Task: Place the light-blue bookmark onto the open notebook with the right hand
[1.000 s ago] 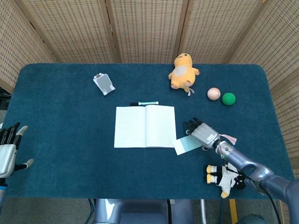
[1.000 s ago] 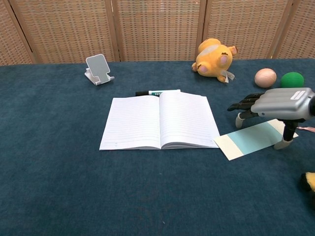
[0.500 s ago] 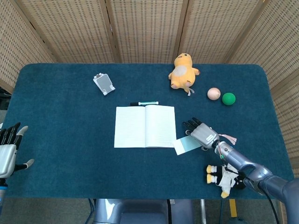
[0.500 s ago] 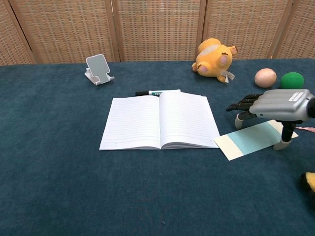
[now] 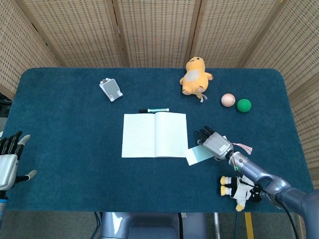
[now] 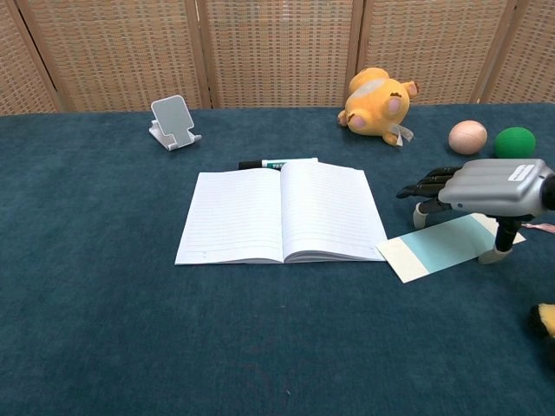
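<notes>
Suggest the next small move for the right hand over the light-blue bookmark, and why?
Probably lower and close the fingers on the bookmark's edge. The right hand hovers palm-down over the light-blue paper bookmark, which lies flat on the cloth just right of the open white lined notebook, not yet gripped as far as the views show.

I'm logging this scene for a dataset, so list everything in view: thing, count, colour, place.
notebook: 1, white, open, table centre
bookmark: 1, light blue with a cream end, flat on the table right of the notebook
marker: 1, black and green, behind the notebook
phone stand: 1, grey-white, far left
plush duck: 1, yellow, far side, lying down
balls: 2, one peach, one green, far right
plush toy: 1, black, white and yellow, near right edge
table: 1, dark blue cloth
left hand: 1, grey and black, left edge
right hand: 1, grey and black, over the bookmark
</notes>
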